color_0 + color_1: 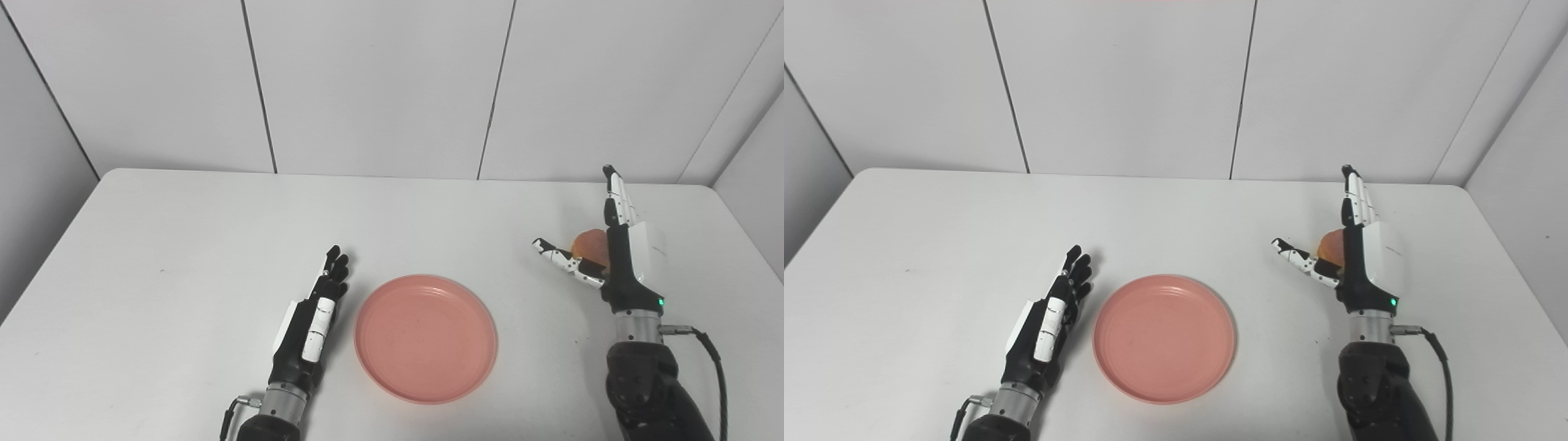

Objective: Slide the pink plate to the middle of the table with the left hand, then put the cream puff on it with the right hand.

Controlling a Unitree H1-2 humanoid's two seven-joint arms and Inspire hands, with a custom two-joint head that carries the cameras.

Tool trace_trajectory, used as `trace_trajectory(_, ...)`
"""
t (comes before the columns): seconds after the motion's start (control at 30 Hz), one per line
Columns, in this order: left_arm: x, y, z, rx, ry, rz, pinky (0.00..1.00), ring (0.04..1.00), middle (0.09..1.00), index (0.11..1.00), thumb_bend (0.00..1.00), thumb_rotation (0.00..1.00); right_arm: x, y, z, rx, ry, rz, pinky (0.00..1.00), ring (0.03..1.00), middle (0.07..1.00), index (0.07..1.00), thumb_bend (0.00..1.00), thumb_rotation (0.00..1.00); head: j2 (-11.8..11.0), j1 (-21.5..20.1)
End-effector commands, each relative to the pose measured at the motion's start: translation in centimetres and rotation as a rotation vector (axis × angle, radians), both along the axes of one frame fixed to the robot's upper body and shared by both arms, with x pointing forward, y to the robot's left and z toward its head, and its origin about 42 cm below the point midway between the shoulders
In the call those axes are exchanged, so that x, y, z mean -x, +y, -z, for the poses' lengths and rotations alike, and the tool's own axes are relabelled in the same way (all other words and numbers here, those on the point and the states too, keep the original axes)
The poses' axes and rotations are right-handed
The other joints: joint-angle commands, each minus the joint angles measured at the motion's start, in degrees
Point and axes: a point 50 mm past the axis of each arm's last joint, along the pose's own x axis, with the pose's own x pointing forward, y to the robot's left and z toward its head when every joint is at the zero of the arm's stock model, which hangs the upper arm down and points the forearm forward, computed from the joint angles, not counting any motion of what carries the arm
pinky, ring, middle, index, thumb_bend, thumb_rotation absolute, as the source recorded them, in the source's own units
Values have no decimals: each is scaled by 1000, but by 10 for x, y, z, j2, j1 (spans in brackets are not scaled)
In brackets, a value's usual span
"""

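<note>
Left eye view: pink plate [425,338] near-centre on table [184,233]; left hand [312,321] just left, fingers extended, empty. Right eye view: right hand [1356,251] spread wide, cream puff [1331,247] partly hidden behind its palm, far right.

Both views are evenly and brightly lit from above by diffuse light; the source itself is not seen. The white table [184,245] is rendered without glare. Only soft, faint shadows are cast: a thin one around the near rim of the pink plate [425,338], and a pale one just left of it beside the left hand [312,318]. Focus is held throughout; slight softness and compression are noticed.
</note>
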Motion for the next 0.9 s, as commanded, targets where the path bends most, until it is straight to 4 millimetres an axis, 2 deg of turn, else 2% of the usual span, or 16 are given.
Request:
trace_trajectory(0.0,9,2,9,5,29,7,1000,1000,1000,1000,669,1000,-13,-11,-26,42,-66,51,924,954,970,982,668,483,0,-2)
trace_trajectory(0.17,9,6,9,-6,25,16,1000,1000,1000,1000,670,1000,-20,-26,-29,71,-44,105,962,961,975,991,658,484,-1,-9)
trace_trajectory(0.23,9,6,8,-12,23,28,1000,1000,1000,1000,668,1000,-23,-33,-30,62,-37,131,974,964,973,985,663,446,1,-10)
trace_trajectory(0.3,10,7,8,-19,21,33,1000,1000,1000,1000,685,1000,-25,-39,-29,55,-21,153,961,961,968,975,675,442,3,-11)
trace_trajectory(0.4,11,8,8,-31,7,38,1000,1000,1000,1000,680,1000,-29,-47,-26,57,9,181,890,940,954,962,700,393,3,-14)
trace_trajectory(0.63,10,9,8,-33,9,41,1000,1000,1000,1000,675,1000,-34,-52,-20,42,132,200,889,942,957,969,691,363,5,-14)
trace_trajectory(0.7,10,9,7,-34,11,43,1000,1000,1000,1000,671,1000,-35,-53,-19,40,165,194,851,928,943,957,703,341,6,-15)
trace_trajectory(0.87,11,8,6,-30,10,43,1000,1000,1000,1000,644,1000,-39,-53,-16,80,232,178,839,910,927,944,706,303,6,-14)
